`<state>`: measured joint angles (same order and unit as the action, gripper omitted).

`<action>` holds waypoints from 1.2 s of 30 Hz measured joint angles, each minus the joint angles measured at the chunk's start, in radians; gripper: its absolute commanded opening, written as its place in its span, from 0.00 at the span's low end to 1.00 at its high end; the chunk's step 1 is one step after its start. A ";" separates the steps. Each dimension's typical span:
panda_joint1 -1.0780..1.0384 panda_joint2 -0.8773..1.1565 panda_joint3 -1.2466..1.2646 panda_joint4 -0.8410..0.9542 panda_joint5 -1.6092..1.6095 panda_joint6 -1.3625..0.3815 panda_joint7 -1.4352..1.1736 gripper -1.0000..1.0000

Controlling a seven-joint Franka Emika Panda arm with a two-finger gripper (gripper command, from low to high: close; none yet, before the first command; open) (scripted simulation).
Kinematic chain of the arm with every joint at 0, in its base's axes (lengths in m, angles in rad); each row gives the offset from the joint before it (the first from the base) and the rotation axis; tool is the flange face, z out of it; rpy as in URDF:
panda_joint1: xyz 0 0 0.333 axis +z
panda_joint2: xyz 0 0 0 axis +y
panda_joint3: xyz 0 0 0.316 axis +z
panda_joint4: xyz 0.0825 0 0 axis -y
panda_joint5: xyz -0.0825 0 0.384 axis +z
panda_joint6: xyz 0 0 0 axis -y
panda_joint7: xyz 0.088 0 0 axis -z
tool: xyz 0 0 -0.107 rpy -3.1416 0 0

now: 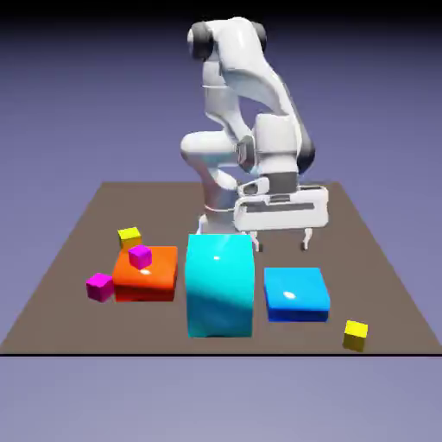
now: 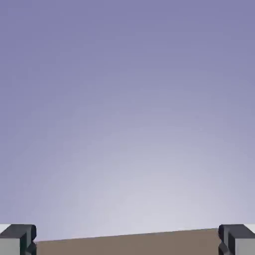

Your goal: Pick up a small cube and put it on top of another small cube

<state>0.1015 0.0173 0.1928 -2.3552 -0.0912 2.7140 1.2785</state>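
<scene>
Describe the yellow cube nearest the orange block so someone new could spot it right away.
Find the tall cyan block mid-table, then the flat orange block on its exterior-view left. The yellow cube sits just behind that block's far corner. Its small neighbours are magenta, and the other yellow cube lies far across the table.

Exterior view: cyan block [image 1: 219,285] hides the arm's base and part of one finger [image 1: 257,242]. Hand view: both fingertips [image 2: 18,239] cut off by bottom edge; only a bench [image 2: 129,243] strip shows, no cubes.
</scene>
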 measured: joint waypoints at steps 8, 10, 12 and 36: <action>0.034 0.290 0.095 0.225 -0.045 -0.159 0.265 0.50; 0.044 0.362 0.119 0.281 -0.056 -0.199 0.332 0.50; 0.054 0.435 0.143 0.337 -0.068 -0.239 0.398 0.50; -0.131 0.315 0.064 0.358 -0.047 -0.421 0.343 0.00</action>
<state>-0.0296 0.3327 0.2565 -1.9972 -0.1378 2.2930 1.6211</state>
